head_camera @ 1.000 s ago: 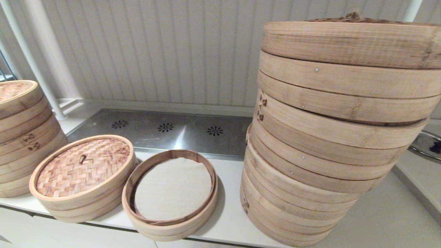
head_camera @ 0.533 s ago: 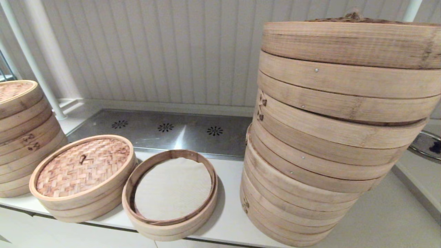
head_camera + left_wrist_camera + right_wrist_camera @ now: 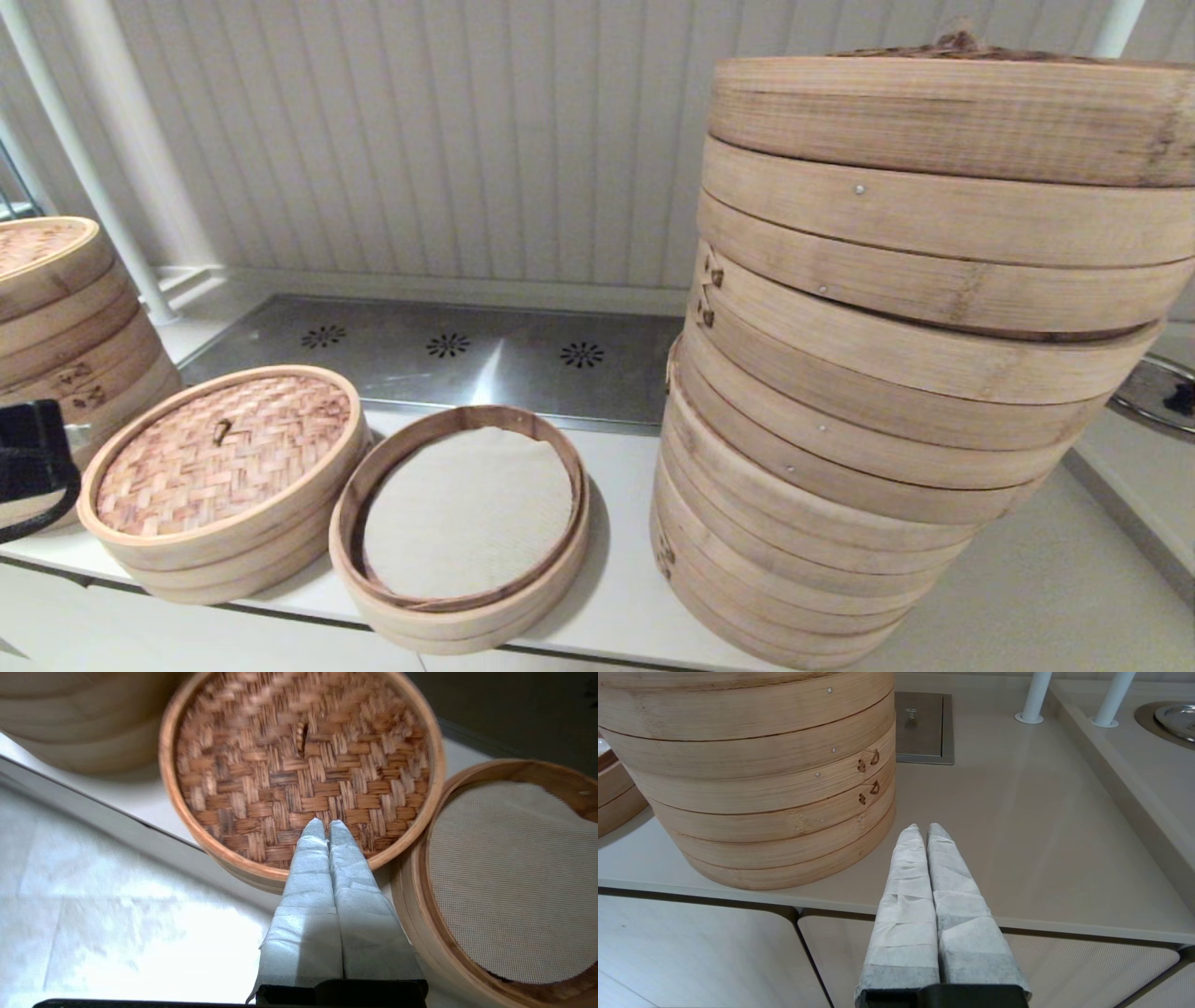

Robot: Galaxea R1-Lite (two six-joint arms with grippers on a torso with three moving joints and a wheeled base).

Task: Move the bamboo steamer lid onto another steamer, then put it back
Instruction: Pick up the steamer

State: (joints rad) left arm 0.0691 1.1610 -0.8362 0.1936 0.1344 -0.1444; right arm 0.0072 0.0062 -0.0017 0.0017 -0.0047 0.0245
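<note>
The bamboo steamer lid (image 3: 224, 453), herringbone-woven with a tiny centre loop, sits on a small basket at the counter's front left. Beside it on the right is another steamer (image 3: 457, 627), uncovered, its white liner showing. My left gripper (image 3: 326, 825) is shut and empty. Its taped fingertips hover over the near edge of the lid (image 3: 299, 765), short of the loop, with the uncovered steamer (image 3: 411, 914) alongside. Only the left arm's black wrist (image 3: 33, 462) shows in the head view. My right gripper (image 3: 924, 828) is shut and empty, low at the counter's front edge.
A huge stack of large steamers (image 3: 915, 355) fills the right of the counter, close to the right gripper (image 3: 752, 774). A medium stack (image 3: 56, 308) stands at the far left behind the left arm. A steel vent panel (image 3: 448, 350) lies behind the small baskets.
The left arm's black wrist has come into the head view at the left edge, beside the lid. Lid and steamers have not moved.
</note>
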